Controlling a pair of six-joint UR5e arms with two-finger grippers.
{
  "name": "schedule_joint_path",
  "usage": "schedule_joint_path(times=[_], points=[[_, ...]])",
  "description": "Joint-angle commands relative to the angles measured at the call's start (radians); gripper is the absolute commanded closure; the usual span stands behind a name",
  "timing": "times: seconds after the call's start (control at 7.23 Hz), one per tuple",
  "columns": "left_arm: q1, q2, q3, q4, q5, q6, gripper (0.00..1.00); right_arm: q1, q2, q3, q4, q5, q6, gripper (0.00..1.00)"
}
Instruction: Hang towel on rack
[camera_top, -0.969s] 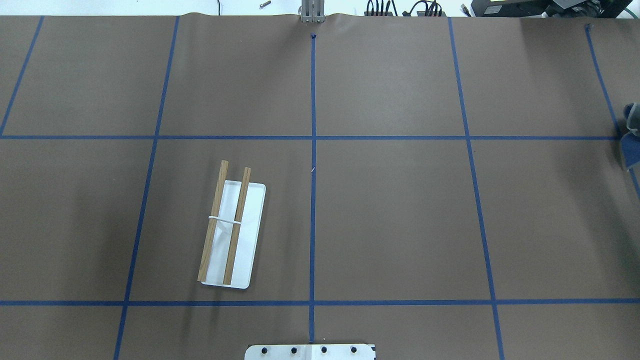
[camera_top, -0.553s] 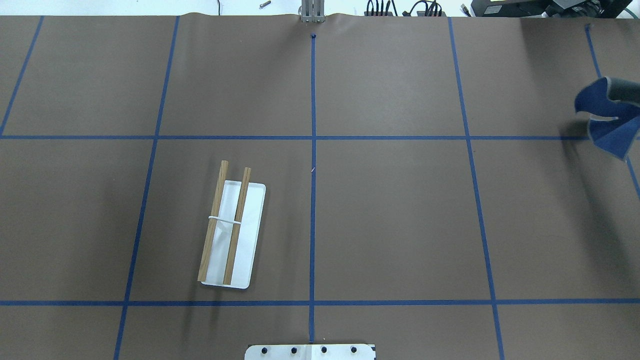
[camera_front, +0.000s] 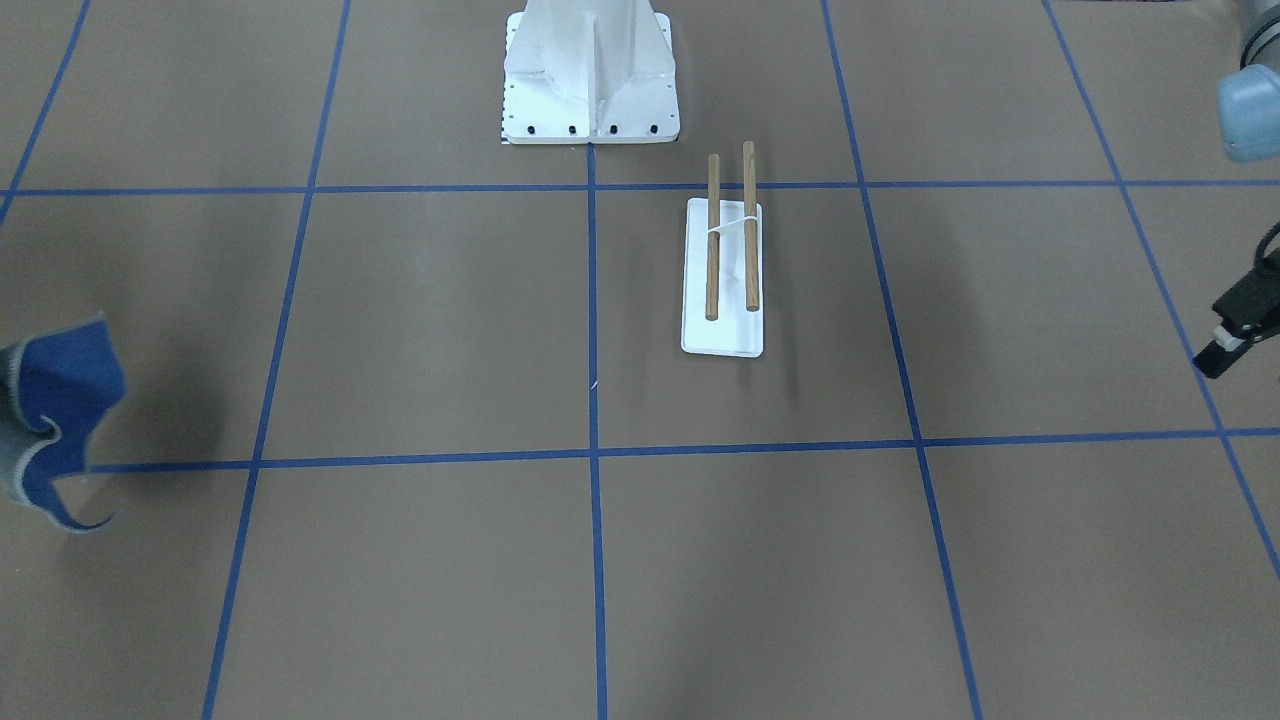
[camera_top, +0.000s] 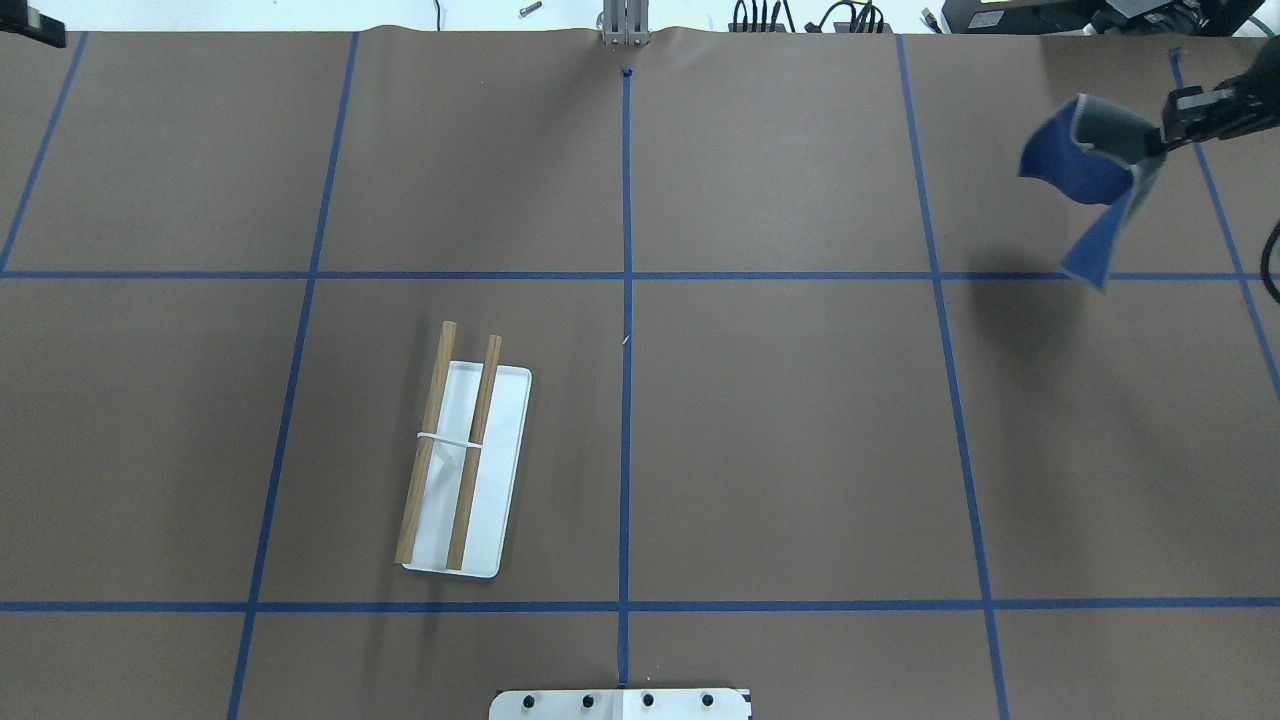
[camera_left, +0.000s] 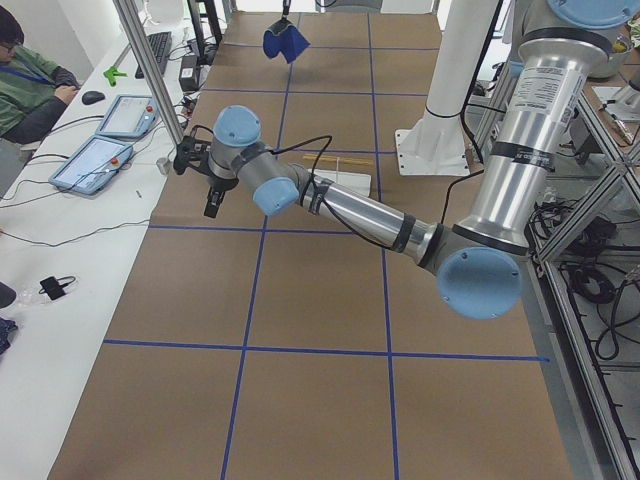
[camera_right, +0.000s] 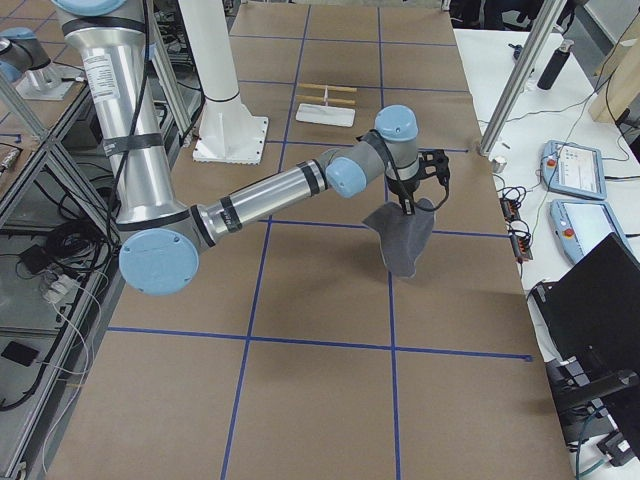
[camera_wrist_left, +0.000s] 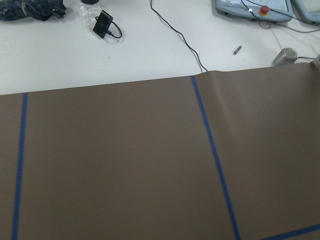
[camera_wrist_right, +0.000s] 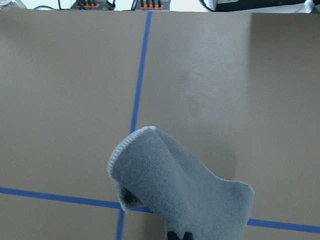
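The rack (camera_top: 460, 470) stands left of the table's middle, a white base with two wooden dowels; it also shows in the front-facing view (camera_front: 722, 270). My right gripper (camera_top: 1160, 135) is shut on the towel (camera_top: 1090, 170) and holds it in the air over the far right of the table. The towel hangs folded, blue side showing from above and grey in the right wrist view (camera_wrist_right: 180, 190). It also shows in the front-facing view (camera_front: 60, 420) and the exterior right view (camera_right: 403, 235). My left gripper (camera_front: 1225, 350) is over the table's far left edge, far from the rack; I cannot tell how its jaws stand.
The white bolted pedestal (camera_front: 590, 70) stands at the robot's side of the table. An operators' bench with tablets (camera_left: 100, 140) and cables runs along the far edge. A person (camera_left: 30, 80) sits there. Blue tape lines grid the brown table cover.
The towel has come in from the right edge, moving left and toward the far side in my right gripper. A tip of the left arm now shows at the top left corner.
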Motion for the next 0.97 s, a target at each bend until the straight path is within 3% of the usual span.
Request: schedule_joint_path(times=[0.0,0.28,0.42,0.69,0.83], points=[[0.144,-0.123,0.003,0.001,0.008,-0.349,0.01,-0.135,0.153,0.015,0.001,-0.059,0.197,1.00],[0.256,-0.217,0.005,-0.006,0.008,-0.555,0.02,-0.258,0.241,0.055,0.001,-0.172,0.199,1.00],[0.322,-0.249,0.013,-0.068,0.031,-0.613,0.01,-0.311,0.282,0.055,0.001,-0.219,0.224,1.00],[0.433,-0.262,0.014,-0.185,0.146,-0.683,0.02,-0.439,0.353,0.057,0.012,-0.343,0.320,1.00],[0.454,-0.285,0.016,-0.208,0.159,-0.735,0.02,-0.503,0.355,0.076,0.035,-0.412,0.361,1.00]])
